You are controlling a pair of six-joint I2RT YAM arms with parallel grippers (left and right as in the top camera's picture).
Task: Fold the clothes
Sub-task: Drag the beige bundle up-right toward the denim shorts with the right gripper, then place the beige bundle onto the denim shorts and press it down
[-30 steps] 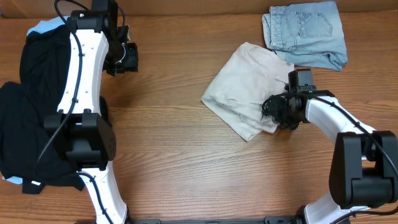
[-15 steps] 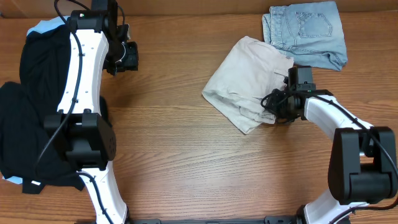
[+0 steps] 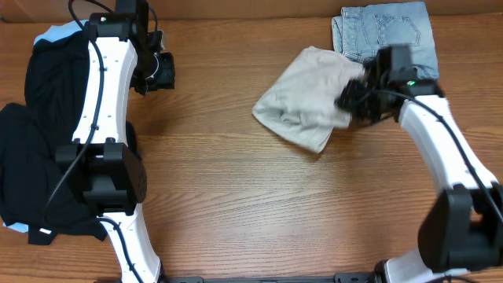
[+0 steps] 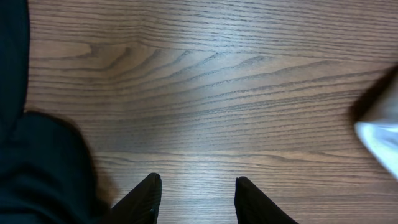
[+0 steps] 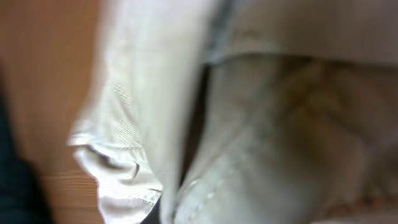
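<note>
1. The beige shorts (image 3: 302, 98) are being lifted by my right gripper at the far right part of the wooden table (image 3: 236, 189). Their upper right corner is just beside the light-blue denim shorts (image 3: 405, 39).
2. My right gripper (image 3: 352, 101) is at the shorts' right edge, clenched on the beige cloth. In my right wrist view, blurred folds and a stitched hem fill almost the whole picture, so I cannot tell which part of the shorts I am holding.
3. My left gripper (image 4: 198, 186) hangs well apart from the shorts, over bare wood on the far left side. Its fingers are parted with nothing between them.
4. Black garments (image 3: 31, 134) are piled along the table's left edge, beside my left arm.
</note>
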